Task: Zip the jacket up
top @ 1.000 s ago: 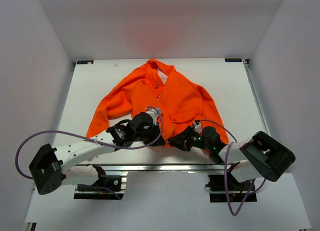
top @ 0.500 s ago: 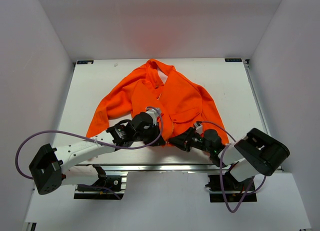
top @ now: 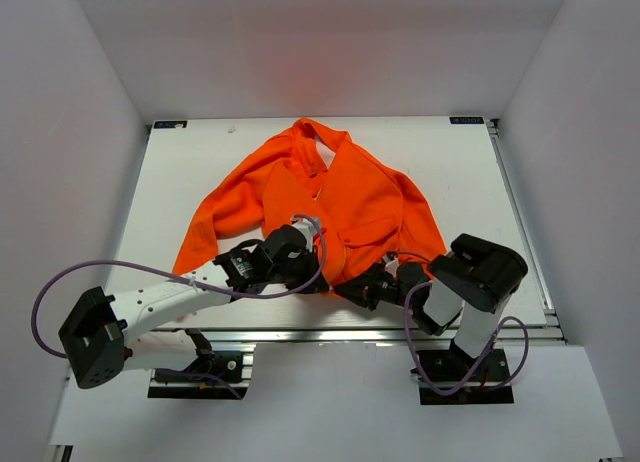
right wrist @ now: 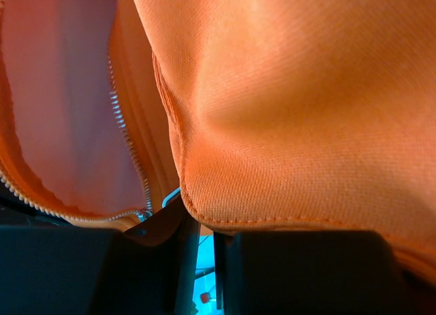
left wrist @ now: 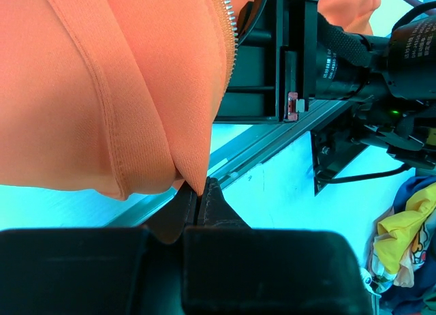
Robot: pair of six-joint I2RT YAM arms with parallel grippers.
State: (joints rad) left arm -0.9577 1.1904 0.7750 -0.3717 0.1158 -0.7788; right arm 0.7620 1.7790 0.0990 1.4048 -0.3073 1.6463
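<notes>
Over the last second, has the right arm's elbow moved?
Yes. The right arm's elbow swung left, away from the table's right rail, toward the jacket.

The top view is bright and evenly lit from above. The white table point(top: 200, 162) and the walls are nearly washed out, and the shadows under the arms are soft and faint. The jacket point(top: 330, 197) throws a weak orange glow on the back wall point(top: 320, 72).

In the left wrist view the table takes a strong cyan cast. The left gripper point(left wrist: 197, 206) at the bottom edge is an underexposed black mass, soft so near the lens, while the zipper teeth point(left wrist: 228, 28) are crisp.

The right wrist view is very close. The cloth weave is sharp at the centre, the pink lining point(right wrist: 61, 90) at the left is blurred, and the right gripper point(right wrist: 204, 240) is dark and without detail.
</notes>
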